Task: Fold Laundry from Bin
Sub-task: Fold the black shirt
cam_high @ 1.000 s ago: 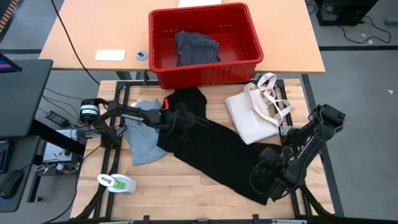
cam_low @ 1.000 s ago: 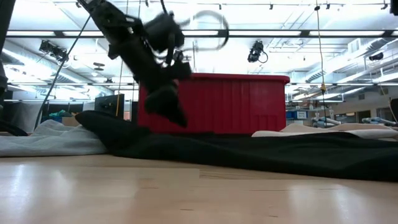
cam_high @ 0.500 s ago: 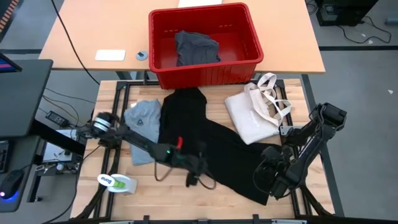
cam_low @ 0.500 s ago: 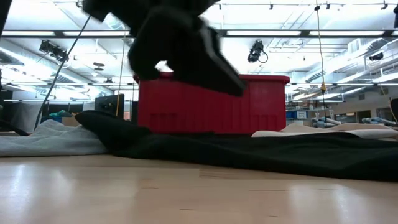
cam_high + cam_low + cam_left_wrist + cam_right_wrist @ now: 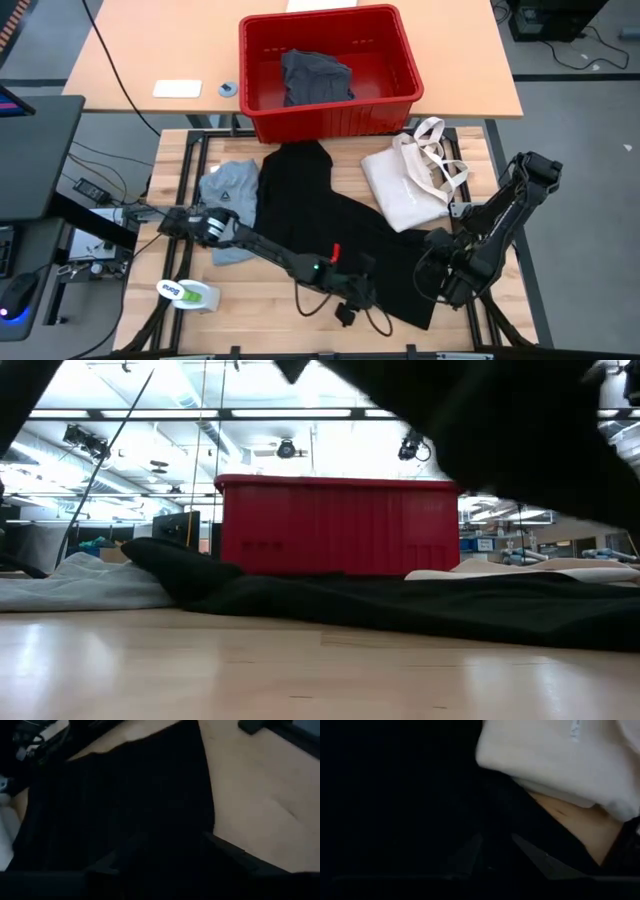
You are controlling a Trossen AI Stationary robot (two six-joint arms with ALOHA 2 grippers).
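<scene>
Two arms are at the near end of the large black garment (image 5: 335, 235), which lies flat on the tabletop (image 5: 265, 305) with its long axis running diagonally, from just below the bin (image 5: 330, 70) down toward the near right corner. The left gripper (image 5: 352, 300) is stretched far across and hangs over the garment's near hem; in its wrist view the jaws stand apart, with the black cloth directly under them and bare wood beside the edge. The right gripper (image 5: 445, 275) sits at the same hem, at its right corner; its jaws look a little apart, and whether cloth is between them cannot be told. A grey T-shirt (image 5: 228, 205) lies left of the garment, touching it, and a cream tote bag (image 5: 410, 180) lies at the right. More dark laundry (image 5: 315, 75) remains in the bin. Both arms are about equally near the hem, so probably each takes one corner.
</scene>
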